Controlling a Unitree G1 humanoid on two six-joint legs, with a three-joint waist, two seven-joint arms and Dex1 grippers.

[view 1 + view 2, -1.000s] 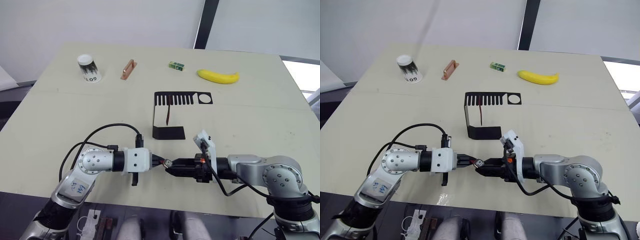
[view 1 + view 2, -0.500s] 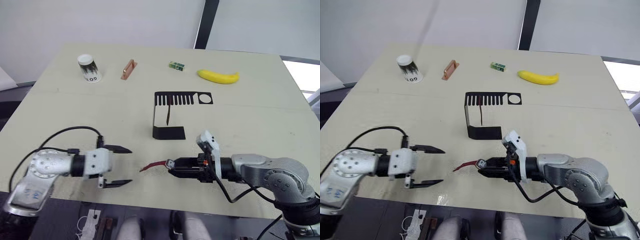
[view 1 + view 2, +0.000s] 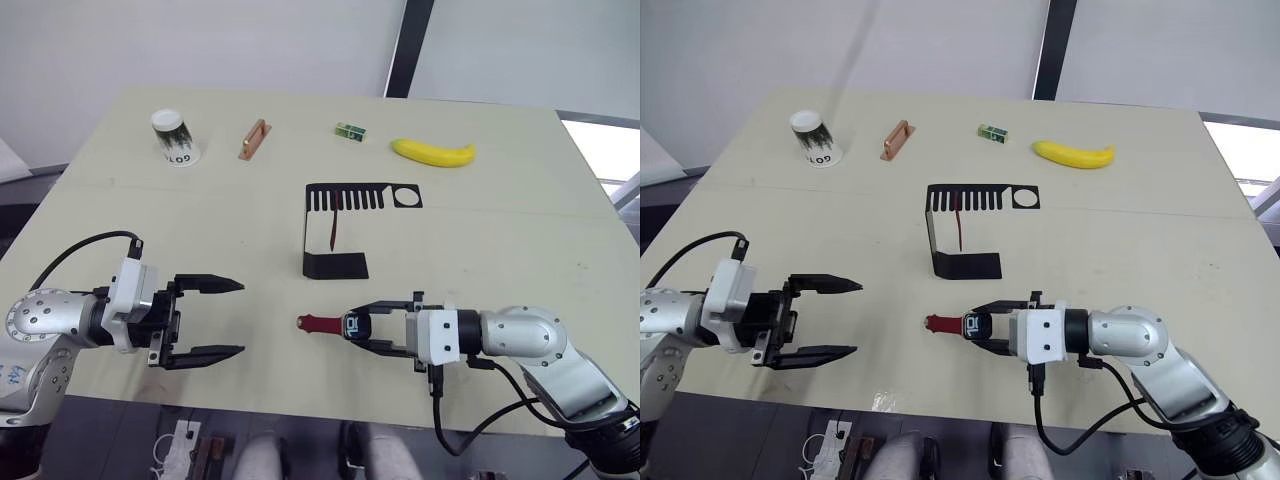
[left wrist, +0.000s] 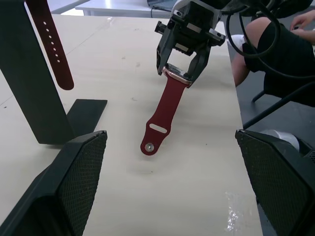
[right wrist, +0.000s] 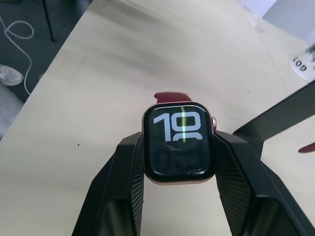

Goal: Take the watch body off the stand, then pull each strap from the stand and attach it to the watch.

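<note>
My right gripper is shut on the watch body, a small dark case whose screen faces up and shows light digits. One dark-red strap is attached to the case. It slopes down toward my left side, and its end hangs above the table. The other strap, with a row of holes, hangs from the comb slots of the black stand. My left gripper is open and holds nothing. It hovers low over the table, well to the left of the strap's free end.
Along the far side of the table stand a paper cup, a copper-coloured bar, a small green block and a banana. Both grippers are near the table's front edge. A seated person's legs are at the table's front edge.
My left gripper has opened, let go of the strap and drawn back to the left. My right gripper has turned the watch screen up, with the strap still on the case.
</note>
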